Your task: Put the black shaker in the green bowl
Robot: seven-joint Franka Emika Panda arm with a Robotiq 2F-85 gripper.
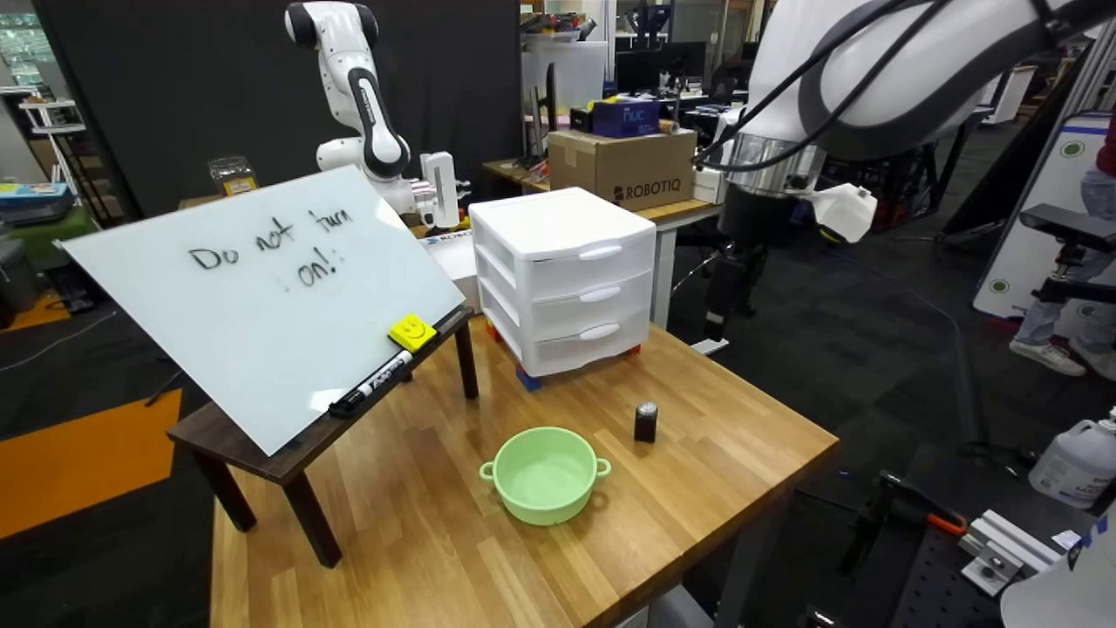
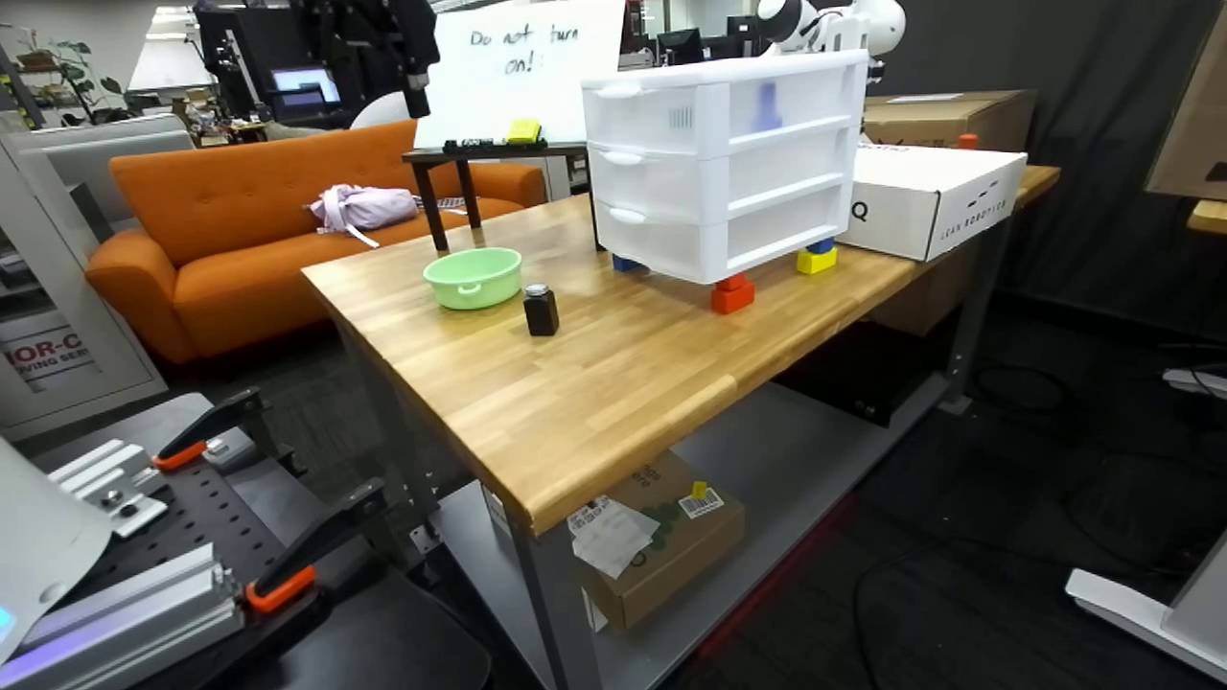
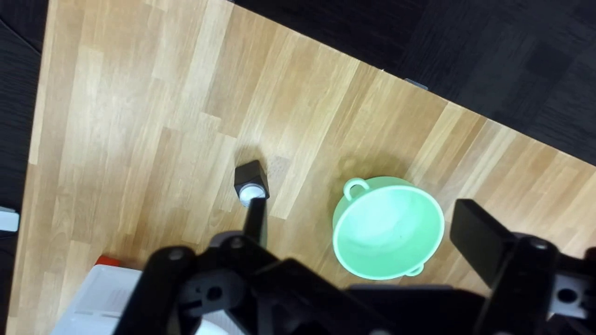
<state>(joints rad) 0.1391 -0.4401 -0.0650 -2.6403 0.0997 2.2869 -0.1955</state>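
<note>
1. Starting at the black gripper (image 3: 361,225): hangs high over the table (image 3: 153,153), with fingers (image 3: 475,237) spread wide apart. In the wrist view, looks dark and blurry. In an exterior view, gets cut off at the top, with a fingertip (image 2: 417,101) poking down.

2. Down on the table: the green bowl (image 3: 389,228). Sits flat, well below the fingers, and shows up between them in the wrist view. Has a loop handle (image 3: 347,190) on each side. In an exterior view, shows just one handle (image 2: 469,289) clearly.

3. Near the bowl, but apart: the black shaker (image 3: 250,176). Stands straight up on the table, outside the bowl, with a silver lid (image 3: 251,190). In the wrist view, loses a bit of lid behind a finger.

4. Farther out: white drawers (image 1: 567,270), up on toy blocks (image 2: 732,295). In the wrist view, get cut off at the bottom and partly covered by the gripper. In an exterior view, show a purple shape (image 2: 768,105) through the side, too dim to name, and block the lower part of a second robot arm (image 2: 880,27).

5. By the drawers: a whiteboard (image 1: 279,301), tilted on a dark stand (image 1: 228,440), with a yellow eraser (image 1: 411,332) and a marker (image 1: 384,373). Says "Do not turn on!" in both exterior views.

6. In back: a white box (image 2: 944,172), partly behind the drawers, and an orange couch (image 2: 259,206) with a pale lump (image 2: 369,208), hard to make out.
</note>
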